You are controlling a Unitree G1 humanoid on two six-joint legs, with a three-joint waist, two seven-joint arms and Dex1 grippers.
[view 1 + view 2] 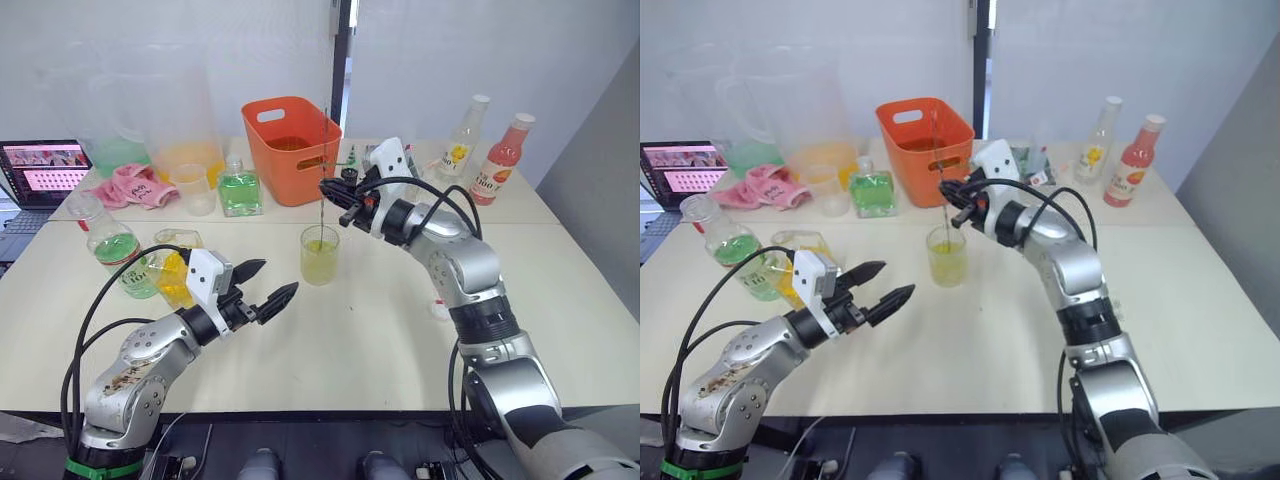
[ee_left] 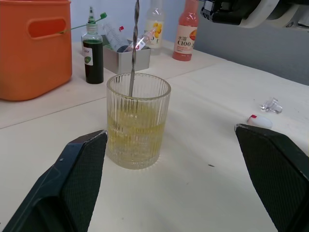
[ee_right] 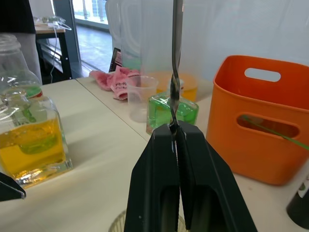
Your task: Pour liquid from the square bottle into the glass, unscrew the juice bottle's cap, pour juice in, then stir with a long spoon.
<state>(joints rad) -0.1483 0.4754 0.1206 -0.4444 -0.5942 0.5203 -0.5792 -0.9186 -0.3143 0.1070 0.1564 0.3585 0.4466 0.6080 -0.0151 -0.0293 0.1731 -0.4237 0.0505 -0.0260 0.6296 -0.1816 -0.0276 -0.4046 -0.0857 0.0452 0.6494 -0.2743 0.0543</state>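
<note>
While the spoon [image 1: 322, 190] stands upright with its tip down in the yellow drink, the glass [image 1: 319, 254] sits near the middle of the bench [image 1: 560, 290], unheld and about half full, so the step in hand looks like the stir, the last of the task. The right gripper [image 1: 334, 192] has its jaws clenched on the spoon's twisted shaft, well above the glass rim, and the wrist view shows the shaft pinched between the two fingers [image 3: 159, 179]. To stir well, I would judge that the tip should circle gently inside the liquid without pressing on the ribbed wall, since nothing steadies the glass and a sideways push could slide or tip it. Keeping the shaft near vertical and the circles small would also keep the drink from slopping over. The left gripper [image 1: 268, 290] hovers at about 8 o'clock from the glass, jaws released and spread wide, pointing toward it yet apart from it; it could close in to brace the glass if the stirring drags it. A square bottle [image 1: 173, 272] of yellow liquid stands at 9 o'clock, just behind that arm, and an orange basket [image 1: 290, 150] stands at 12 o'clock, both far enough off to leave the spoon free.
</note>
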